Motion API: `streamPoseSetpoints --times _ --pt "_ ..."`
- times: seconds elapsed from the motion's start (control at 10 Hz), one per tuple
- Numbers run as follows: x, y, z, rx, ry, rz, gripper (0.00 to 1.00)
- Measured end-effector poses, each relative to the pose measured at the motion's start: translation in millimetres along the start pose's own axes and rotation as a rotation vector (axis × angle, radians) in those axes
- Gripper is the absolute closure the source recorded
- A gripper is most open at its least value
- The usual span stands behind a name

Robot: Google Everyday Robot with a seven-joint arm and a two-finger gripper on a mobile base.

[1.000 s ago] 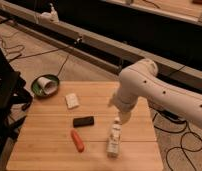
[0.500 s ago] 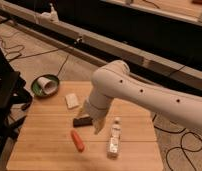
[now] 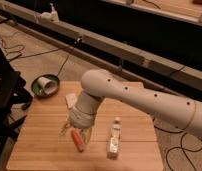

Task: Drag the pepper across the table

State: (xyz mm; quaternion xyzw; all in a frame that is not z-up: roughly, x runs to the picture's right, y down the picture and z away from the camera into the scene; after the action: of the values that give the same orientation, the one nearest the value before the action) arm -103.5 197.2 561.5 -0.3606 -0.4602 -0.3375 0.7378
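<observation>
Since the gripper (image 3: 72,127) hangs over the upper end of the pepper (image 3: 77,141), well above the front-left part of the counter (image 3: 39,145), the step in hand looks like making contact before the drag starts. The gripper is partly spread, b/c its fingers show on either side of the pepper's upper end from this angle. The pepper lies flat on the wood at a slant, one end under the gripper and the other toward the front edge, touching nothing else. To do it well, IMO: get hold of or press on the thicker middle, not the tapered tip, since a smooth rounded piece will prob. roll or squirt sideways under an off-centre load. Keep the downward force light so it slides w/o digging into a plank seam, and move slow enough that it doesn't slip free. Best path is leftward or rearward-left, over bare wood. The small clear bottle (image 3: 114,136) sits near on the right and looks easy to knock, so avoid sweeping the forearm that way. A white piece (image 3: 70,100) lies partly behind the arm toward the back, so stop short of it. Also watch the front edge, which is close.
</observation>
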Motion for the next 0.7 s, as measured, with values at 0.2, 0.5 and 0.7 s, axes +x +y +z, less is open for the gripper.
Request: streamPoseSetpoints --times 0.2,0.5,0.7 --pt "-0.3 -0.3 0.1 0.0 -0.001 -0.001 0.35" --pt "4.4 2.1 -3.4 -0.009 0.022 0.007 0.35" --pt "14.2 2.2 -3.3 -0.059 0.058 0.012 0.35"
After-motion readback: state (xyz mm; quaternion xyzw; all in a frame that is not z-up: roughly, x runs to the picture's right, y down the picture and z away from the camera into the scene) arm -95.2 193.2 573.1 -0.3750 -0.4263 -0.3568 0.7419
